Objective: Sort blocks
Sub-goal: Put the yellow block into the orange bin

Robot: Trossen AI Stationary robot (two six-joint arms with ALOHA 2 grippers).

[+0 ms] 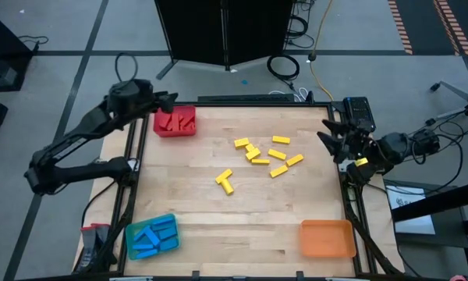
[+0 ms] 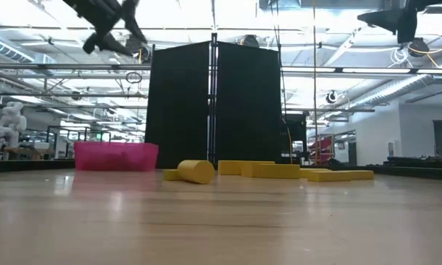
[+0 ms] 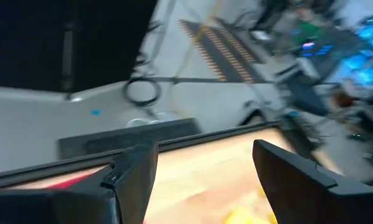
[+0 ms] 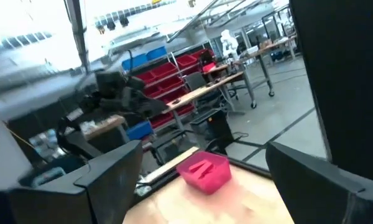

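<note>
About ten yellow blocks point(image 1: 259, 158) lie flat and scattered on the middle of the wooden table; in the low view the yellow blocks point(image 2: 280, 171) show as a low row. A few red blocks point(image 1: 176, 122) lie in the red tray point(image 1: 189, 131) at the far left corner. Several blue blocks point(image 1: 151, 235) lie in the blue tray point(image 1: 129, 234) at the near left corner. My left gripper point(image 1: 170, 100) point(image 3: 205, 155) hangs open above the far edge next to the red tray. My right gripper point(image 1: 331, 131) point(image 4: 204, 148) hovers open above the right edge, raised high and pointing toward the yellow blocks.
An orange tray point(image 1: 326, 238) sits at the near right corner with nothing showing in it. A black panel point(image 2: 214, 103) stands behind the far edge, with cables on the floor. Bare wood lies between the yellow blocks and the near edge.
</note>
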